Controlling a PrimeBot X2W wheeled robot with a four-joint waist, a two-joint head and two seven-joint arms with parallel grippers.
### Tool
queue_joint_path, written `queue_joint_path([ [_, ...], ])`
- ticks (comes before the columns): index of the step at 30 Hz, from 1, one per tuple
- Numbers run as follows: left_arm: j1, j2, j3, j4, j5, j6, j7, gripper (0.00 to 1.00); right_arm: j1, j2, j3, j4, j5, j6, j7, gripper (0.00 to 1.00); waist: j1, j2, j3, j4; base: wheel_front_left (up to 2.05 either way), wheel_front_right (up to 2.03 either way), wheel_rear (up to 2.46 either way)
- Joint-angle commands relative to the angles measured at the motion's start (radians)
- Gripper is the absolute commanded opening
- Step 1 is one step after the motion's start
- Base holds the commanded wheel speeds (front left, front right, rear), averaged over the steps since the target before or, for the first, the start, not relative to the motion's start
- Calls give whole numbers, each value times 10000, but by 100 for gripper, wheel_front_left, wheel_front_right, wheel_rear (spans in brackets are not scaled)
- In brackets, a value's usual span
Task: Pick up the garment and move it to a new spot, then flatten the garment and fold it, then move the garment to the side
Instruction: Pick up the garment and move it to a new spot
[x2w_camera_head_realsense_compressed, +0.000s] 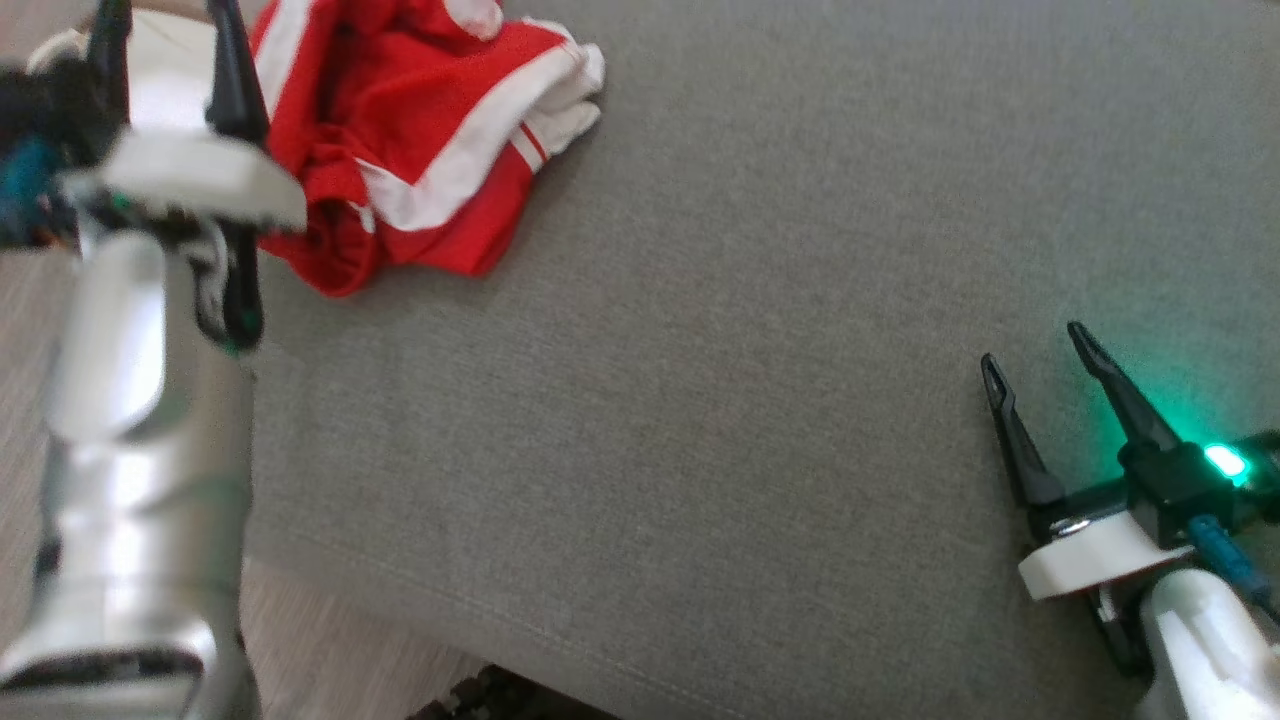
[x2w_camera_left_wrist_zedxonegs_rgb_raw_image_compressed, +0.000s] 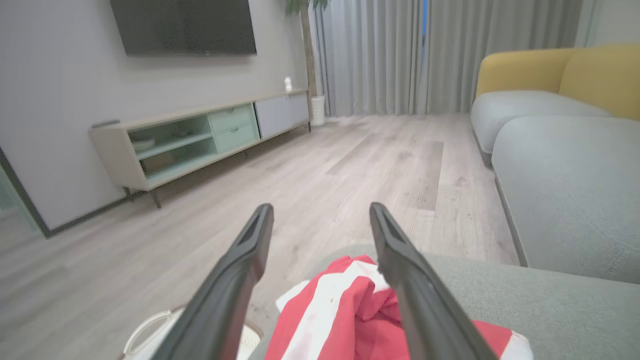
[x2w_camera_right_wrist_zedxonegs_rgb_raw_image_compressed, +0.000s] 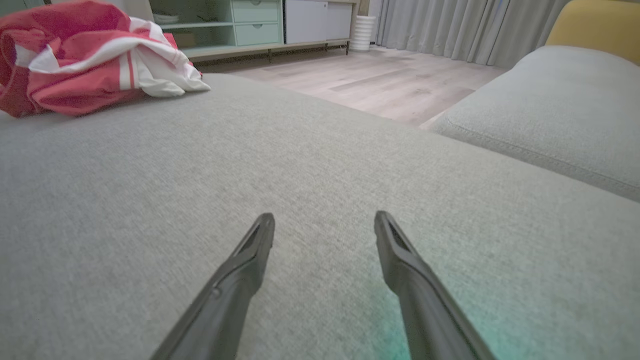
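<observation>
left gripper (x2w_camera_left_wrist_zedxonegs_rgb_raw_image_compressed: 321, 209), jaws wide, hovers over the red garment (x2w_camera_head_realsense_compressed: 420, 130) at eleven o'clock on the grey cushion (x2w_camera_head_realsense_compressed: 700, 450); pickup is in hand, likely needing a descent and pinch.

Open cushion (x2w_camera_head_realsense_compressed: 700, 450) stretches right of the bunched garment (x2w_camera_head_realsense_compressed: 420, 130)

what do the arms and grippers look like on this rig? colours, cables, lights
The left gripper and right gripper each have two long black tapered fingers, a black body and a white collar. The right one has a lit green LED and a blue cable. The left forearm and right forearm are glossy silver-white shells. The left wrist is blurred, with a teal patch.
</observation>
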Motion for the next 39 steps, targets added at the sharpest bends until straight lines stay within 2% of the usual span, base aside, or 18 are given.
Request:
queue_joint_path([
  [1,-619,509,447,343,-181,-65,154,100,-203,-292,300,-285,-70,-7,-105,100,-4,1,683,-201,0,0,0],
  [6,-1889,798,567,2677,-449,-125,707,100,-408,-887,439,-367,-34,-7,-105,100,-4,1,1309,-445,0,0,0],
  [7,-1889,798,567,2677,-449,-125,707,100,-408,-887,439,-367,-34,-7,-105,100,-4,1,1309,-445,0,0,0],
  [12,-2510,1151,511,4357,-423,-84,783,99,-678,-1196,420,-517,26,-7,-105,100,-4,1,1864,-733,0,0,0],
  [13,-2590,1216,460,4604,-366,-40,721,69,-704,-1228,397,-550,30,-7,-105,100,-4,1,1957,-771,0,0,0],
  [15,-2718,1293,400,5019,-334,-50,550,33,-739,-1266,370,-609,20,-7,-105,100,-4,1,2135,-850,0,0,0],
  [16,-2774,1322,383,5192,-334,-61,439,0,-746,-1273,347,-630,21,-7,-105,100,-4,1,2213,-877,0,0,0],
  [22,-3119,1553,167,5718,-170,-25,-702,0,-785,-1114,337,-611,13,-7,-105,100,-4,1,2192,-1013,0,0,0],
  [30,-3747,2163,-437,5317,422,-7,-1396,0,-962,-345,642,-345,168,-7,-105,100,-4,1,951,-1564,0,0,0],
  [36,-4113,2402,-1185,4150,1098,-93,-1463,0,-749,493,806,-63,369,-7,-105,100,-4,1,-582,-2461,0,0,0],
  [39,-4088,2379,-1727,3291,1461,-236,-1467,0,-311,1062,833,70,497,-7,-105,100,-4,1,-1719,-3324,0,0,0],
])
